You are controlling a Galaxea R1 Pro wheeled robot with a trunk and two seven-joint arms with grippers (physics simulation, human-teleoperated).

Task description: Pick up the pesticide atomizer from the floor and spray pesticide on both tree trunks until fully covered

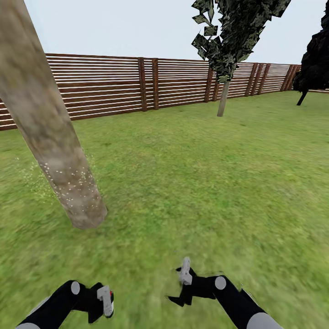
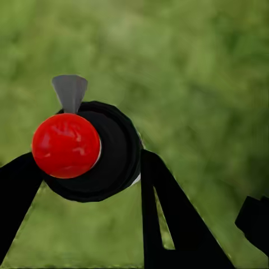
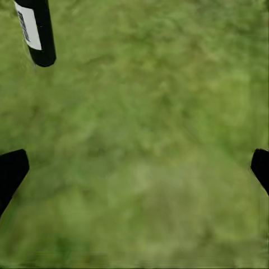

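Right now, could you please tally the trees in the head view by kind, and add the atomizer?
Pale-trunk trees: 2, the near trunk speckled white low down, the far tree by the fence.
Black-foliaged trees: 1.
Atomizers: 1, in the left tool.
Total: 4.

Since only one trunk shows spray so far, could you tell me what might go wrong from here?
White specks dot only the base of the near tree trunk; bark above looks bare, so coverage may fall short. The far tree shows no specks and could be missed. The left gripper holds the atomizer aimed at grass, which could waste spray.
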